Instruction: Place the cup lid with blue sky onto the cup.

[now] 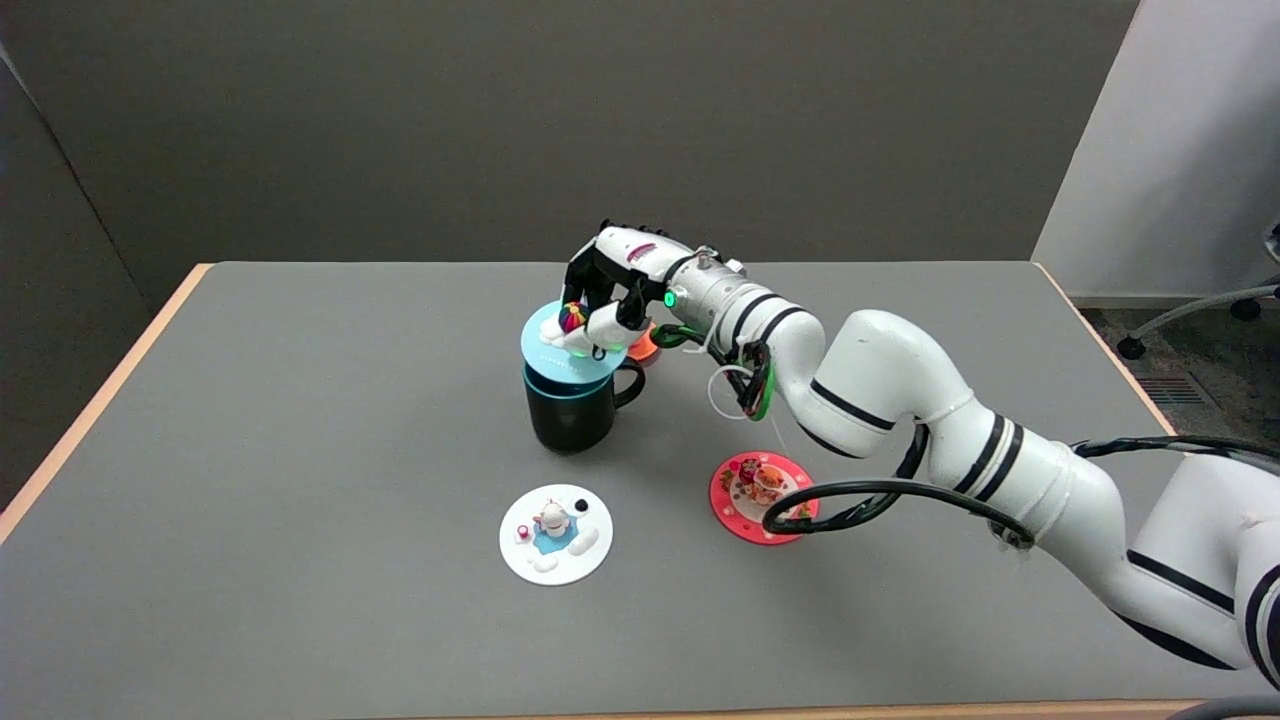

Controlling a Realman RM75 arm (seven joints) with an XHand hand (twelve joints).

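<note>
1. My right hand is over the black mug, fingers curled down around the small colourful figure on top of the sky-blue lid. I read that as a pinch on the ornament, so the lid is in my grasp.

2. The lid sits at the mug's mouth, slightly tilted, its left edge overhanging the rim. I cannot tell whether its underside touches the rim or hangs just above it.

3. How I expect it to handle: a thin disc, probably light and somewhat flexible like silicone, with a stiff little ball-and-cloud decoration in the middle. That knob is the sensible place to hold, since the flat edge offers little to grip against a table or rim.

4. A light lid held by its centre can swing or tip, so I judge it needs levelling before I let go.

5. The mug has a teal inner rim and its handle points right; it looks heavy enough not to shift.

6. Other lids lie on the grey table: a white lid on the near side, a red lid near right, and an orange one half hidden behind my hand.
</note>
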